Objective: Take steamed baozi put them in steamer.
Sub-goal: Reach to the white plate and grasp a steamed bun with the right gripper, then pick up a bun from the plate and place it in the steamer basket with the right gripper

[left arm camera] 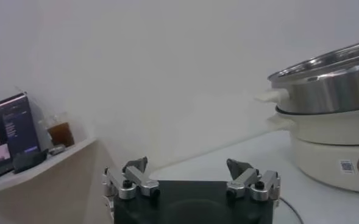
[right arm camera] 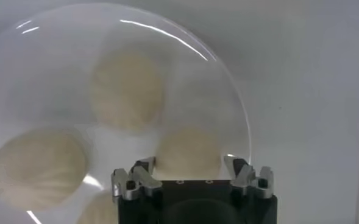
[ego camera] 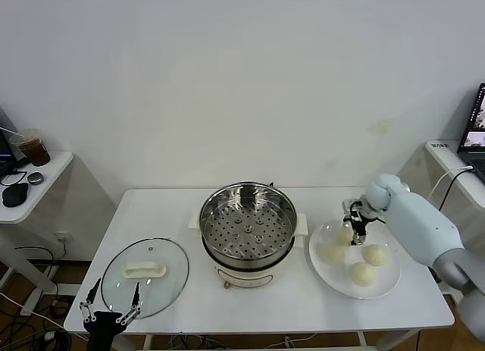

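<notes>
The steamer (ego camera: 246,228), a shiny steel pot with an empty perforated tray on a white base, stands mid-table; it also shows in the left wrist view (left arm camera: 328,85). Several cream baozi lie on a white plate (ego camera: 386,283) to its right: one (ego camera: 332,252), another (ego camera: 374,254), a third (ego camera: 362,274), a fourth. My right gripper (ego camera: 354,228) is low over the plate's far edge, open, its fingers either side of a baozi (right arm camera: 188,149). Three more baozi (right arm camera: 127,88) (right arm camera: 36,167) lie near my right gripper (right arm camera: 188,169). My left gripper (ego camera: 111,313) is open and empty at the front left corner, as the left wrist view (left arm camera: 187,169) shows.
A round glass lid (ego camera: 144,277) with a white handle lies flat left of the steamer. A side shelf (ego camera: 30,188) at the far left holds a cup of dark drink (ego camera: 33,148). A laptop (ego camera: 477,131) is at the far right.
</notes>
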`<move>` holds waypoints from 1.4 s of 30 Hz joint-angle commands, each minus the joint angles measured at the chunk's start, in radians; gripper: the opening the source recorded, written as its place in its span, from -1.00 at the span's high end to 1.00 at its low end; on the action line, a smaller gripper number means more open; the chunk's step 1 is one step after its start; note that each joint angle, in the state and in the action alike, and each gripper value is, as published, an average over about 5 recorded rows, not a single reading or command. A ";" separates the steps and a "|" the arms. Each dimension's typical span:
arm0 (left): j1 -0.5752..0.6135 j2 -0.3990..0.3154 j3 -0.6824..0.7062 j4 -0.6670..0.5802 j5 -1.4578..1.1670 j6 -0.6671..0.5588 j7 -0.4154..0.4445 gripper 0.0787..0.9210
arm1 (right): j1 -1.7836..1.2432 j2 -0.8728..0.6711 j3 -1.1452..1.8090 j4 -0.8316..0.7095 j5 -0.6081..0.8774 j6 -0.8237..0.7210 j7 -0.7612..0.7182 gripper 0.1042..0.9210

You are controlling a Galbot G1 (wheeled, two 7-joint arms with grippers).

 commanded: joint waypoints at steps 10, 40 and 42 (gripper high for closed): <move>0.002 0.000 -0.004 -0.003 0.001 -0.001 0.000 -0.77 | 0.018 -0.018 -0.029 0.023 0.027 -0.013 -0.004 -0.01; -0.013 0.020 -0.036 -0.025 -0.018 -0.023 0.012 -0.77 | 0.717 0.174 -0.660 0.382 0.693 0.196 -0.091 -0.02; -0.011 0.018 -0.045 -0.027 -0.020 -0.026 0.013 -0.77 | 0.695 0.229 -0.678 0.371 0.670 0.239 -0.089 -0.03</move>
